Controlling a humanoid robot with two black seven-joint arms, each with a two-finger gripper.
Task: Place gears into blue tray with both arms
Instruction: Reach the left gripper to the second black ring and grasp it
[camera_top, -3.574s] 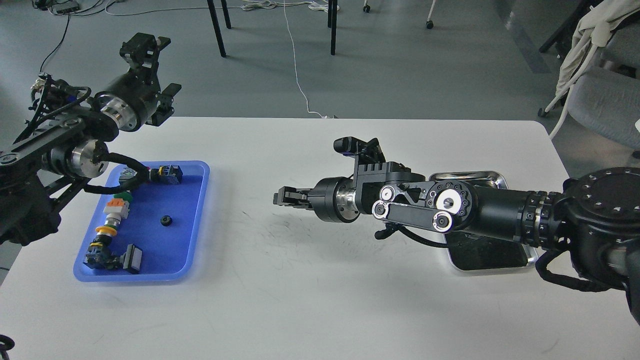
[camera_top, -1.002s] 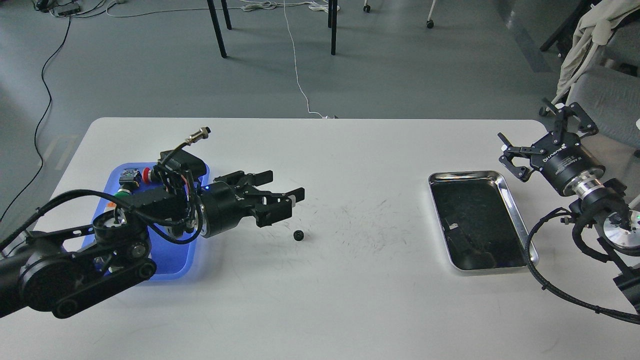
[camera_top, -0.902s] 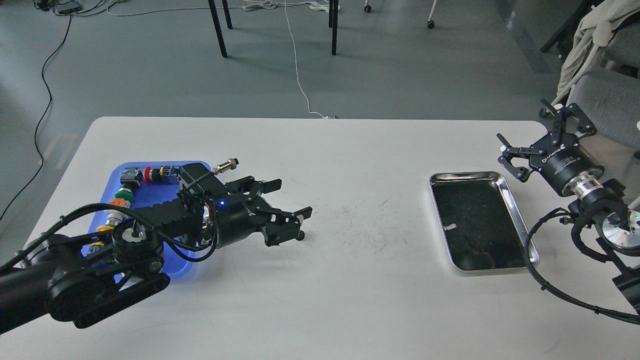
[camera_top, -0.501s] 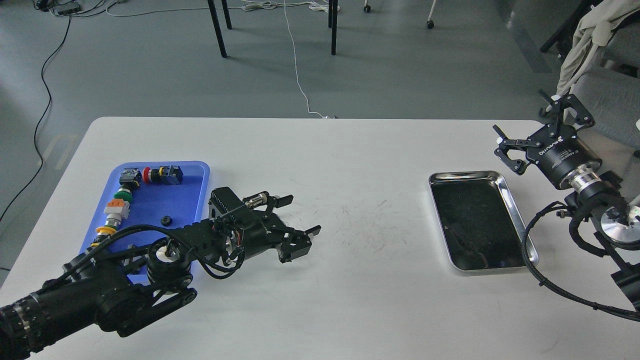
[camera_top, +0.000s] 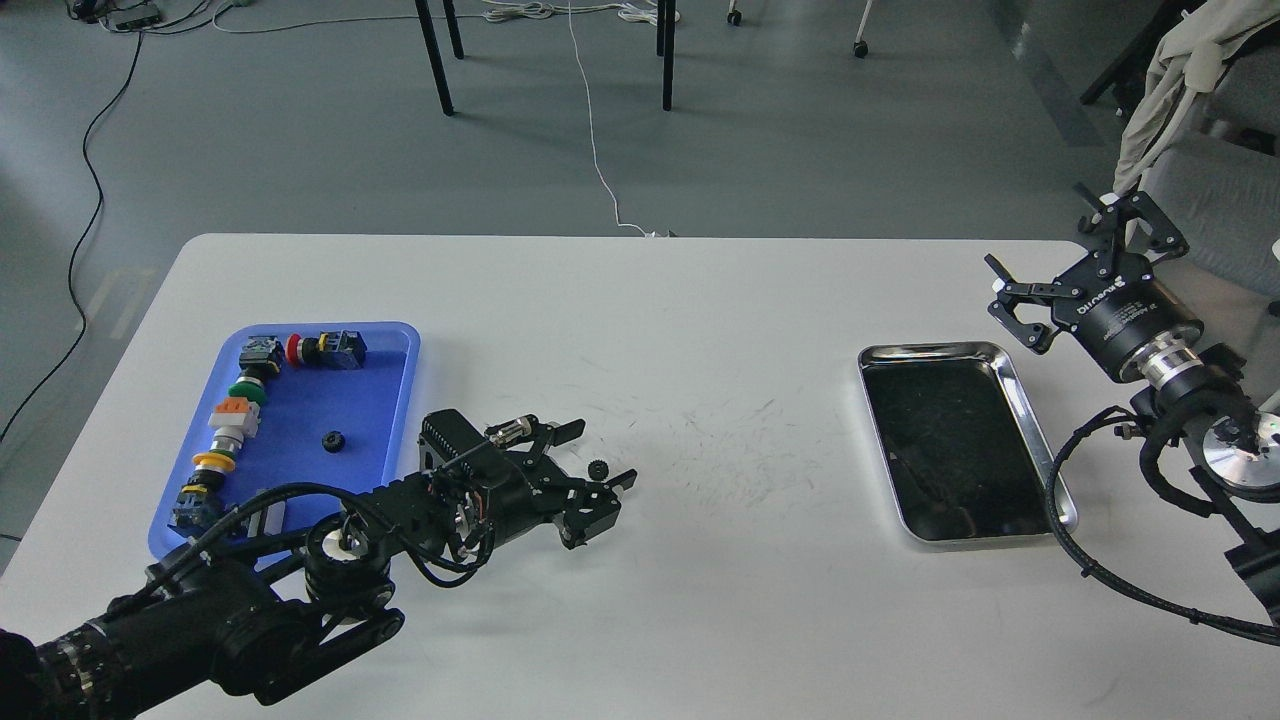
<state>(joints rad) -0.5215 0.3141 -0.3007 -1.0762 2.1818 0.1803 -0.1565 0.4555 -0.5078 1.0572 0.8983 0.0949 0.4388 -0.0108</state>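
Observation:
One small black gear (camera_top: 597, 467) lies on the white table just right of the blue tray (camera_top: 385, 400). My left gripper (camera_top: 605, 452) is low over the table and open, one finger on each side of this gear. A second gear (camera_top: 330, 440) rests inside the blue tray near its middle. My right gripper (camera_top: 1050, 240) is open and empty, raised at the table's far right edge beyond the silver tray.
Colourful push-button switches (camera_top: 232, 415) line the blue tray's left and far sides. A shiny silver tray (camera_top: 1030, 440) with a dark bottom sits at the right. Chair legs, cables and a grey chair stand on the floor beyond the table.
My left arm swung from its raised spot at the far left down to the gear on the table, and its open fingers now straddle it. My right arm withdrew from the table's middle to the right edge.

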